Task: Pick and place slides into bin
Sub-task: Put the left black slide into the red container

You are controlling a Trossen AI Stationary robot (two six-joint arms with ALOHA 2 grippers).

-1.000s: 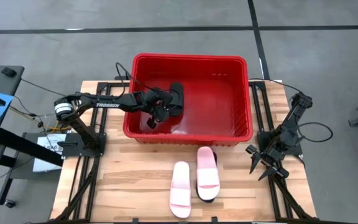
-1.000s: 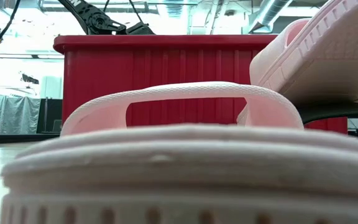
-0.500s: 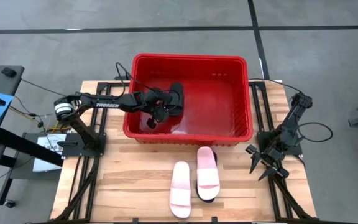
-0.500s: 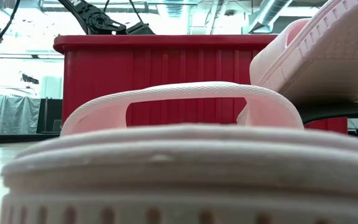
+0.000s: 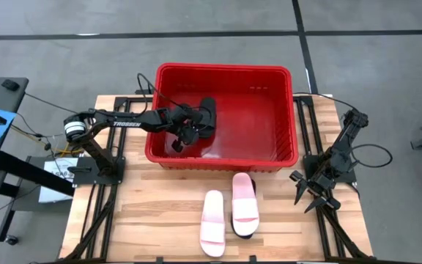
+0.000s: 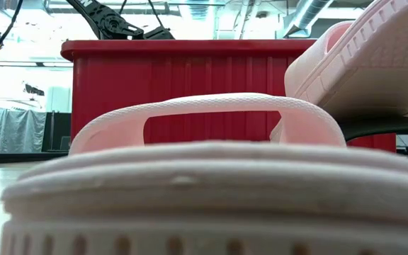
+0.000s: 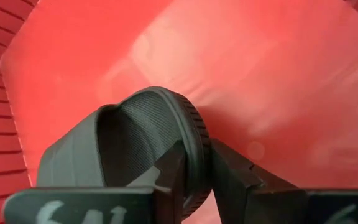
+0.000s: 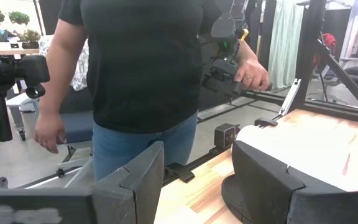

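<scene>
Left arm holding a black slide inside the red bin (image 5: pixel 224 70).

The bin stands at the table's (image 5: pixel 152 213) 12 o'clock edge. The left gripper (image 7: pixel 196 175), over the bin's 9 o'clock half, is clenched on the rim of a black slide (image 7: pixel 126 143). Two pink slides (image 5: pixel 212 221) (image 5: pixel 244 196) lie at 6 o'clock, one atop a second black slide (image 5: pixel 242 230). The right gripper (image 5: pixel 312 192) rests at 3 o'clock, fingers spread and holding nothing; a person (image 8: pixel 145 68) stands beyond it.

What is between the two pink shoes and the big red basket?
Only bare wooden table. The high view shows nothing between the pink slides and the red bin.
</scene>
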